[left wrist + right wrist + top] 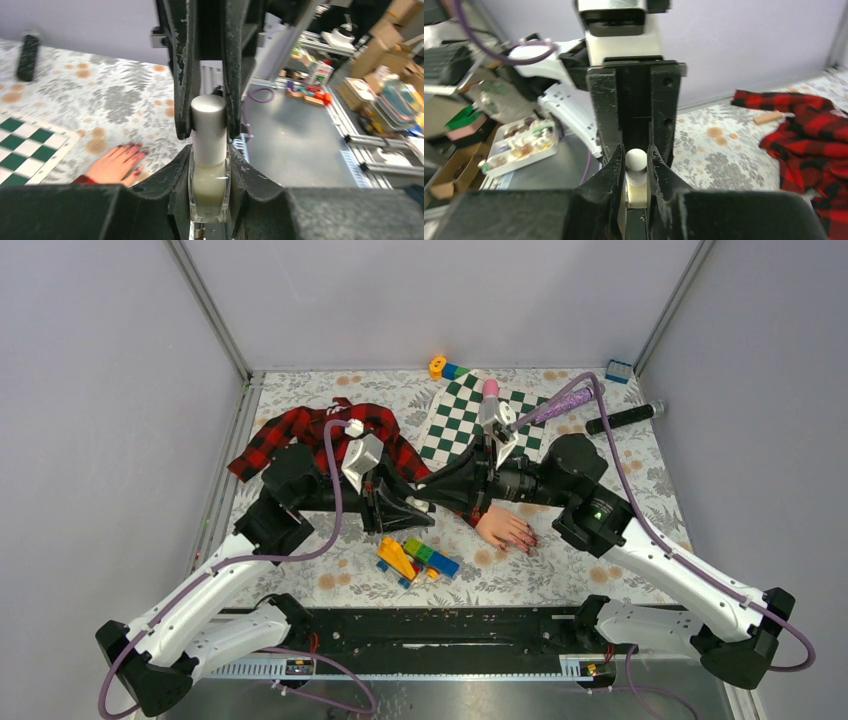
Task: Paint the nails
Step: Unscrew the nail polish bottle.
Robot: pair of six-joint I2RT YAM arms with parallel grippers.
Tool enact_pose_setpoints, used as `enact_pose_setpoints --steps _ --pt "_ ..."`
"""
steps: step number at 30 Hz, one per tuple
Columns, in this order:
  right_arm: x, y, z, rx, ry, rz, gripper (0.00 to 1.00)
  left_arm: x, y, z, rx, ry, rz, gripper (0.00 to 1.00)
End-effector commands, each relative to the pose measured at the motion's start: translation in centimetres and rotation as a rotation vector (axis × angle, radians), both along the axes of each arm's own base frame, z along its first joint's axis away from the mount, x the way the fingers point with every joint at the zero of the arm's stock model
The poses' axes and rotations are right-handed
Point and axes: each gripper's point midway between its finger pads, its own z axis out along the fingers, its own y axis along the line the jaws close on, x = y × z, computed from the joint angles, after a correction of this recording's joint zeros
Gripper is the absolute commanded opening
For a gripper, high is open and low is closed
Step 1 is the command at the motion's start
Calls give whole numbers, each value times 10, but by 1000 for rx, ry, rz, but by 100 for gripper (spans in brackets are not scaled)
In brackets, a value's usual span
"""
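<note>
**Glass bottle (209,186) clamped at both ends, cap (208,120) on**

The mannequin hand (507,529) lies flat by the table's (640,530) near edge, right of centre, its nails (134,149) dark red. Just beyond, mid-table, the left gripper (210,156) is closed on the bottle's body and the right gripper (636,165) on its cap. Uncapping and brushing look undone.
</note>
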Motion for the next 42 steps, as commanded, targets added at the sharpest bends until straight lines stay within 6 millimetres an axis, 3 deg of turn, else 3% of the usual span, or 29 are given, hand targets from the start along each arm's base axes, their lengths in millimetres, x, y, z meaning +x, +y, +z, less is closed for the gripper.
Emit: enact_pose_setpoints --steps 1,8,13,14,16,17,18,20,26,32,38,42 --pt "-55 -12 21 70 -145 285 0 -37 7 36 -102 -103 -199 0" --pt "-85 -20 31 97 -179 451 0 -47 10 38 -108 -105 -265 0" --pt "-70 -19 34 96 -155 346 3 -43 8 37 -104 -102 -244 0" --pt "-63 -19 34 93 -152 298 17 -40 8 36 -99 -103 -229 0" --pt "-46 -21 35 94 -144 185 57 -33 7 32 -82 -114 -181 0" --pt "-37 -24 35 94 -135 124 72 -28 6 31 -74 -116 -151 0" --pt "-27 -26 35 91 -122 66 81 -22 6 30 -64 -122 -112 0" --pt "-8 -31 33 67 -80 -38 90 -8 5 24 -39 -134 -19 0" --pt "31 -39 8 -48 118 -206 92 29 8 -18 176 -215 239 0" --pt "56 -42 -14 -102 352 -273 92 52 19 -41 319 -281 421 0" --pt "58 -31 -37 -163 569 -237 81 70 27 -54 395 -285 541 0" --pt "56 -21 -50 -174 669 -194 80 72 25 -59 414 -279 544 0"
